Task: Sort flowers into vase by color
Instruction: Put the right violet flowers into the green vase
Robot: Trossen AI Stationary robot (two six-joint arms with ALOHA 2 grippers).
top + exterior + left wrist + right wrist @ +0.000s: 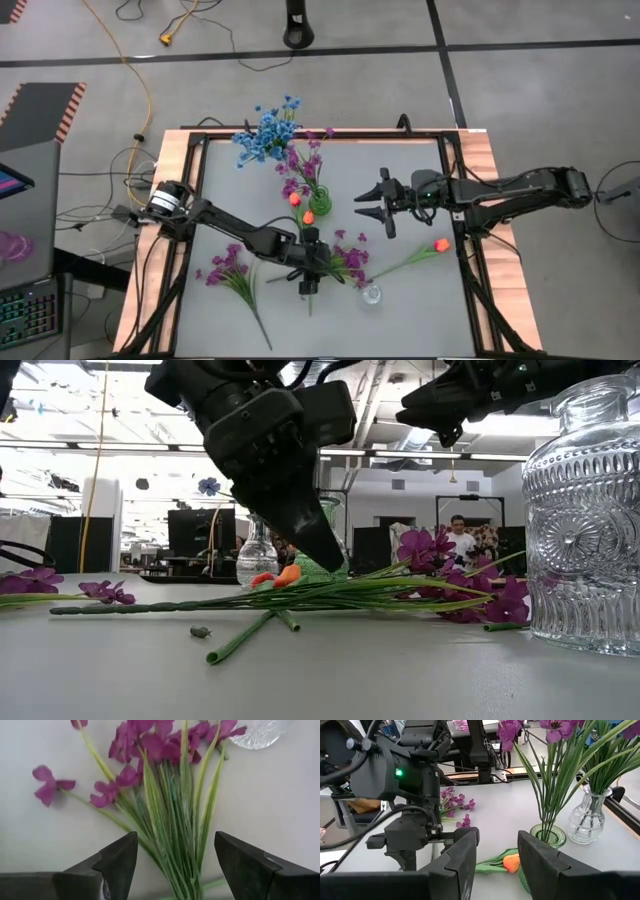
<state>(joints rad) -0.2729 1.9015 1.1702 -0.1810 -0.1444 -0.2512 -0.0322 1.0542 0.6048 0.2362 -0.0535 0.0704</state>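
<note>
- My left gripper (172, 870), fingers spread and empty, straddles the purple sprig's (350, 262) stems; closing comes next.
- My right gripper (378, 208) waits open at two o'clock, apparently idle.

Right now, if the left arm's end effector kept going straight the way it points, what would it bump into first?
Probably the purple flower sprig: the left end effector is open, straddling its green stems. Beyond the blooms lies a clear glass vase, though depth is hard to judge.

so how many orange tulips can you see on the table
2. One tulip lies by itself on the table's right side, below the right arm. The other tulip is near the middle, beside the green vase. More may be hidden under the purple sprigs.
</note>
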